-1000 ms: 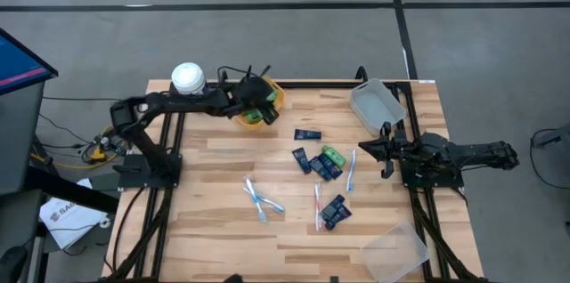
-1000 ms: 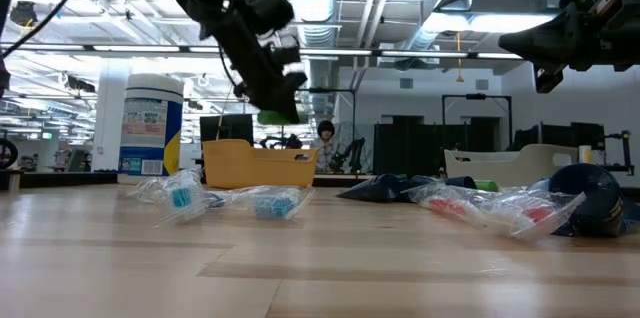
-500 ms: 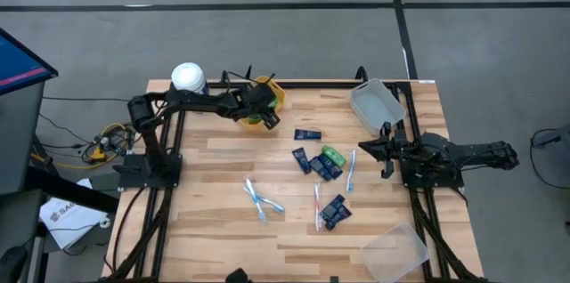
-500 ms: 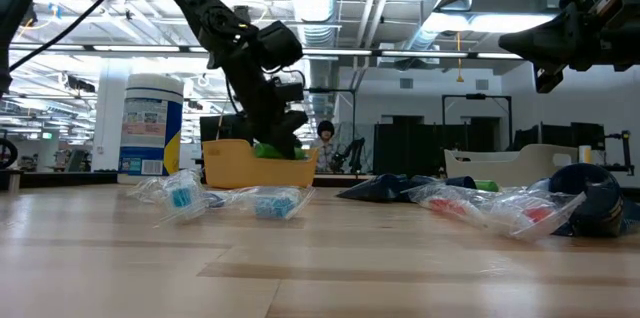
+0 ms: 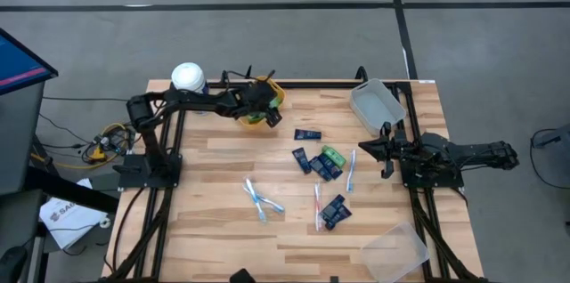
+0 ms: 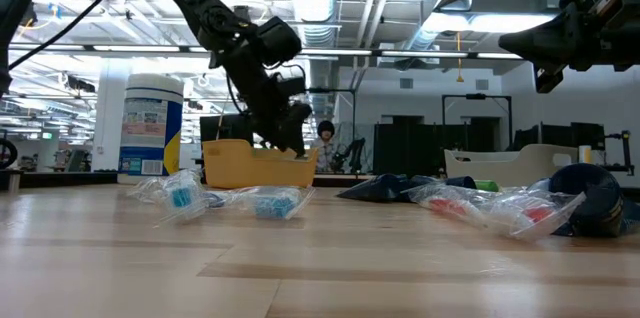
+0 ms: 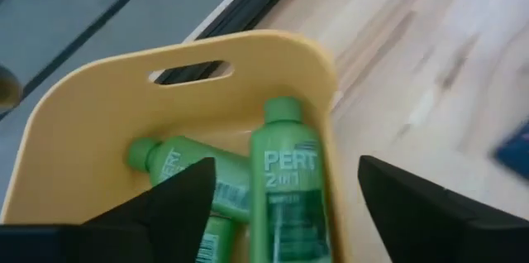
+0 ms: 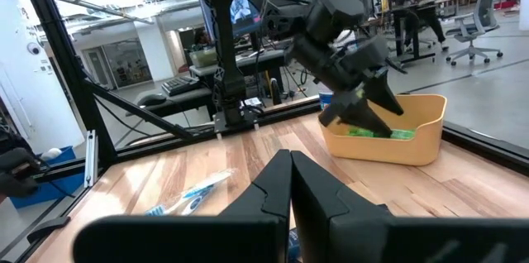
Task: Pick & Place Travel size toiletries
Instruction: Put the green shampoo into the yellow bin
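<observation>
Left pincer gapes above green bottles inside yellow bin, white-lidded canister beside.

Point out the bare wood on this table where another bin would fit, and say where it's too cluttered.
Free: the near-left wood between the left arm's base and the blue toothbrushes, and the strip between the yellow bin and the grey bin. Crowded: the centre-right, around the navy tubes, the green bottle and the pink toothbrush, toward the clear bin.

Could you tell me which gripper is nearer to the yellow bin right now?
Left. The left gripper is directly over the yellow bin, open above the green bottles; the right gripper waits at the table's right side.
</observation>
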Robot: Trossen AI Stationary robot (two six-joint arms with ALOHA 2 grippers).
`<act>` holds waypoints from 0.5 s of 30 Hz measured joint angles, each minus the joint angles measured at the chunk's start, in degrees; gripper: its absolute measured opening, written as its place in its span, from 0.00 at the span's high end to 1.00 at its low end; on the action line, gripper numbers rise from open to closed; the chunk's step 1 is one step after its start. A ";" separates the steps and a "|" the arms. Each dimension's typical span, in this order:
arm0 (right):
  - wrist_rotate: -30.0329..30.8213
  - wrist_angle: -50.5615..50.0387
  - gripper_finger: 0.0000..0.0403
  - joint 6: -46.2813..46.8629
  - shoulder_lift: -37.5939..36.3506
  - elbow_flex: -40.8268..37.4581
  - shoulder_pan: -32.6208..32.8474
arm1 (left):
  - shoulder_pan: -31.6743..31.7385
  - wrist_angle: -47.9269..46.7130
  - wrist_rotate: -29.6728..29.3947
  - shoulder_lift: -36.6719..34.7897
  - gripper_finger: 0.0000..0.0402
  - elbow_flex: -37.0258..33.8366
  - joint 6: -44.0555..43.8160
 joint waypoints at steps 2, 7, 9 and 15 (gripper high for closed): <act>-0.04 0.00 1.00 0.00 0.00 -0.02 0.09 | -0.64 0.52 0.70 -1.67 0.23 0.02 0.02; -0.04 -0.10 1.00 -0.03 0.00 0.13 0.09 | -2.89 0.77 1.02 -8.08 0.22 0.02 0.01; 0.23 -1.58 1.00 -0.95 0.02 0.76 0.09 | -3.94 0.59 1.01 -11.64 0.22 0.02 0.01; 6.61 -2.01 1.00 -4.53 4.53 4.72 0.00 | -6.74 0.84 0.96 -22.26 0.26 0.02 0.02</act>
